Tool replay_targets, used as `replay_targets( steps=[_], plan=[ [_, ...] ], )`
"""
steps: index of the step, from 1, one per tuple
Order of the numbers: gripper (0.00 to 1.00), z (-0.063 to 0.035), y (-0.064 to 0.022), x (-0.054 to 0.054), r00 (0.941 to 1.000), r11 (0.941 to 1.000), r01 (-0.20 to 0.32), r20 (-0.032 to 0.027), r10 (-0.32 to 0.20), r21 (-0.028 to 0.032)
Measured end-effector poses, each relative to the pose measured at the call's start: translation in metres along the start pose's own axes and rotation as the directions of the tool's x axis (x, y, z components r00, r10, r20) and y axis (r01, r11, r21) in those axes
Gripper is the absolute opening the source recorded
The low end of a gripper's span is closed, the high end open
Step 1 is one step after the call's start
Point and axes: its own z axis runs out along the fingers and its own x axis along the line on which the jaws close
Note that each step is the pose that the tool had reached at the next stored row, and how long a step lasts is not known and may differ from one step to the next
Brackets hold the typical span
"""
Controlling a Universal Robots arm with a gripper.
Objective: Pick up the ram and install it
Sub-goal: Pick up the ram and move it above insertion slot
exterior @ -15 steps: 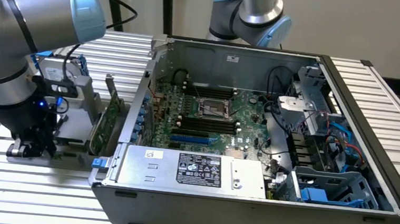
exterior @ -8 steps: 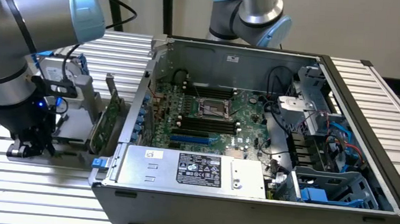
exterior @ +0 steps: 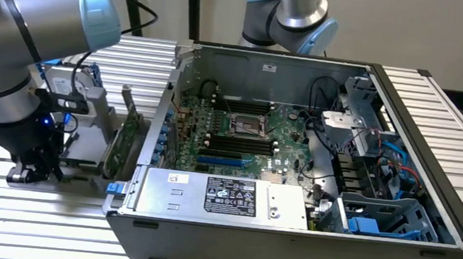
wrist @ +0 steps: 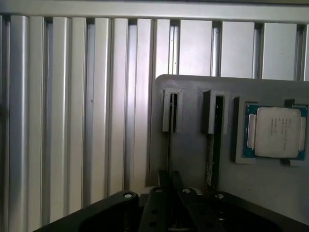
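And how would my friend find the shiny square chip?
Look on the ridged silver table for the flat grey tray. On it, held between little raised holders, lies the chip, a silver square with blue-green edges and tiny writing. Its neighbours on the tray are long, narrow, dark slots, but the chip is wide, flat and pale.

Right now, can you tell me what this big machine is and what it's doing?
It's a robot arm. One picture comes from a camera off the arm, the other from a camera on its wrist. On the slatted metal table sits an open computer case with its green circuit board inside. Beside it is a grey holder with parts standing in slots and a square silver chip. The gripper is right at the thin memory stick, the ram; I can't tell whether it's held.
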Motion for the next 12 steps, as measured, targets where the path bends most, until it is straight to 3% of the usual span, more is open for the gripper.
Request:
replay_targets(
  steps=[12],
  plan=[
    [0.00,0.0001,0.0011,0.0014,0.9999,0.9999,-0.014,0.0007,0.014,-0.0001]
  ],
)
